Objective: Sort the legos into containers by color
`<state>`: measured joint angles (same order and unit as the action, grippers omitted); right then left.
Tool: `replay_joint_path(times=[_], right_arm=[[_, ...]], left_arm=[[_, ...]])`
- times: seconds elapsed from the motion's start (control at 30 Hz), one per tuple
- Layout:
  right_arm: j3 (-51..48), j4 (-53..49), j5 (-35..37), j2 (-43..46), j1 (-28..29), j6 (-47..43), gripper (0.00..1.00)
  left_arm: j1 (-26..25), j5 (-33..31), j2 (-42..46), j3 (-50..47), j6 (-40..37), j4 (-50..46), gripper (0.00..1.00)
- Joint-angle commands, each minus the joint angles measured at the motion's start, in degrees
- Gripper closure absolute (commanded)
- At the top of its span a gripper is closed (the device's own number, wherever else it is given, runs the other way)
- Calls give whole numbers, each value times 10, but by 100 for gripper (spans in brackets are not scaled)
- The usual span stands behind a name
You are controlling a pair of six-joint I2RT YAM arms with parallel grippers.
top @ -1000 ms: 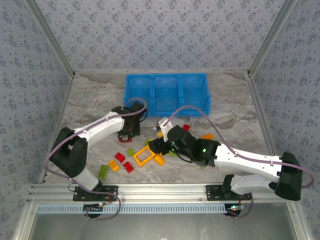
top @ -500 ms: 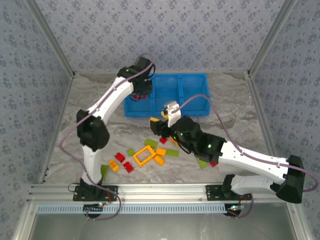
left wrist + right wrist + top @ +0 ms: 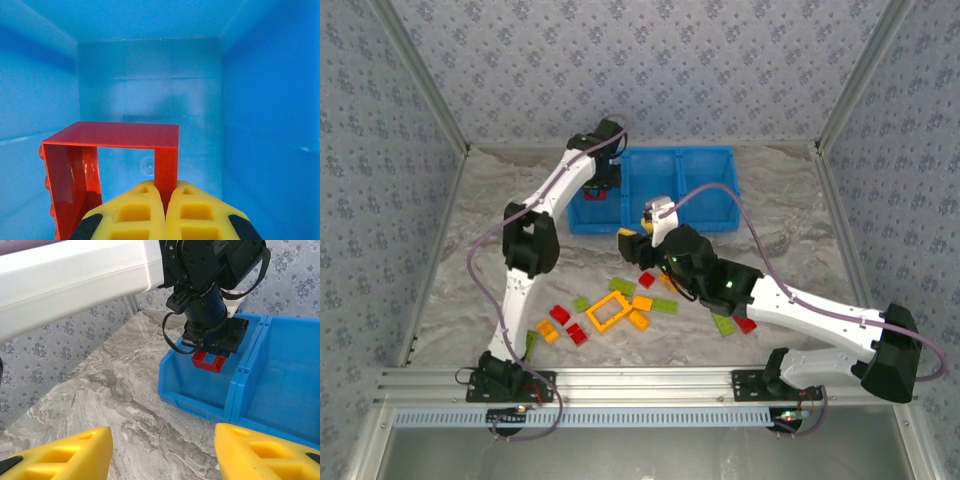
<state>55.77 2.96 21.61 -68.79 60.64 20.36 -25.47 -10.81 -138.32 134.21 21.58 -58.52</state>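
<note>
Left gripper (image 3: 165, 212) clamped, arm outstretched; right gripper (image 3: 162, 452) parted.

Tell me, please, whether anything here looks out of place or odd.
Nothing stands out. The legos scattered on the table are simply unsorted, and the red frame pinched in the left tool hangs in the left compartment of the blue tray, as expected.

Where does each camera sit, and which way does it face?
Top external: high behind the robot, looking down at the table; left arm and right arm show.
Left wrist: on the left arm, looking into the tray; left hand pinching the red frame.
Right wrist: on the right arm, facing the tray; right hand open.
Shared: red frame in both wrist views.
</note>
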Motion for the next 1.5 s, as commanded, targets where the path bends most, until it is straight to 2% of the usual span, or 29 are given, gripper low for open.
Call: replay_joint_path(times=[0.0,0.47,0.5,0.57,0.63,0.73,0.83,0.9,0.97,1.03,1.1,1.27,1.37,1.47], right_arm=[[3,0,-9,2,-2,18,42],[-38,-29,-12,34,-2,53,41],[-41,-33,-10,36,-2,57,41],[-45,-52,1,45,-1,69,41],[-49,-77,10,53,-2,77,41],[-50,-121,28,65,-2,94,41],[-45,-185,54,75,-3,119,41],[-31,-264,84,78,-7,158,40],[1,-414,108,68,-25,253,39],[17,-526,84,52,-51,316,40],[9,-579,42,38,-66,344,42],[-57,-598,-46,17,-64,382,42],[-92,-581,-67,-1,-67,390,38],[-116,-567,-69,-19,-72,398,37]], left_arm=[[4,-19,-22,35,-20,4,100],[9,-59,-84,87,-44,23,100],[9,-57,-86,89,-44,23,96],[9,-51,-86,89,-43,20,79],[9,-49,-83,89,-41,14,70],[7,-44,-68,87,-33,7,62],[3,-44,-46,85,-26,0,61],[-3,-45,-25,84,-20,-6,61],[-11,-53,7,83,-7,-17,59],[-19,-65,50,66,11,-23,55],[-30,-68,114,14,31,-8,51],[-87,-31,344,-236,73,91,42],[-147,9,470,-383,77,146,36],[-201,62,575,-522,111,192,36]])
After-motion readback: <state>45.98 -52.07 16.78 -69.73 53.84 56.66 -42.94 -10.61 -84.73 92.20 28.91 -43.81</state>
